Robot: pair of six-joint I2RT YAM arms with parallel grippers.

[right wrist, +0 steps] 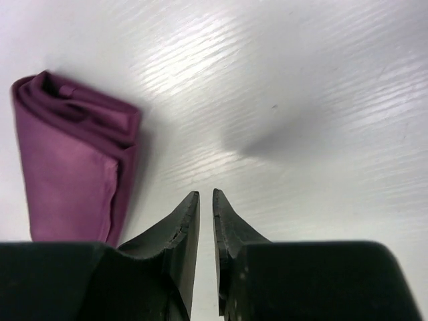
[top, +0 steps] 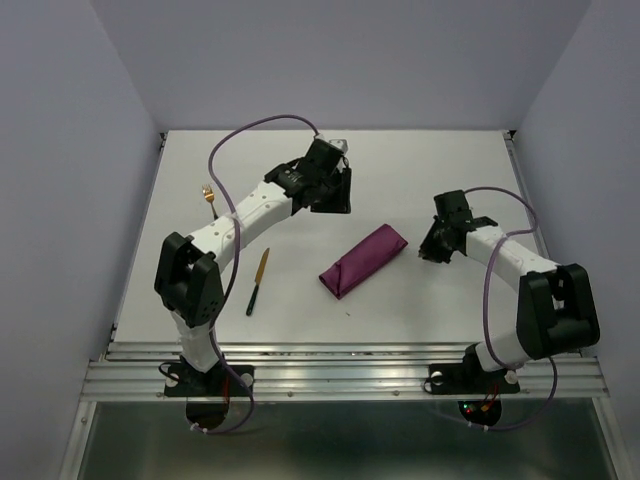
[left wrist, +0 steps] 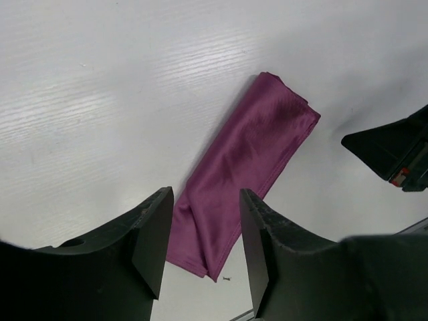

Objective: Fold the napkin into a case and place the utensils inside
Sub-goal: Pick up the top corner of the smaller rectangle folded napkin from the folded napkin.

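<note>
The napkin (top: 363, 260) lies folded into a narrow plum-purple case, running diagonally at the table's middle. In the left wrist view the case (left wrist: 254, 154) lies on the table beyond my left gripper (left wrist: 204, 227), whose jaws stand open and empty above it. That gripper (top: 335, 200) hovers up and left of the case. My right gripper (top: 432, 250) sits just right of the case's upper end. Its fingers (right wrist: 206, 194) are parted by only a narrow slit, with nothing between them and the case's layered end (right wrist: 63, 167) to their left. The knife (top: 258, 282) and fork (top: 209, 200) lie at the left.
The white table (top: 420, 180) is bounded by lavender walls at the back and both sides, with a metal rail (top: 340, 375) along the near edge. The left arm's purple cable (top: 260, 125) arches over the back left. The right gripper's tip (left wrist: 394, 154) shows in the left wrist view.
</note>
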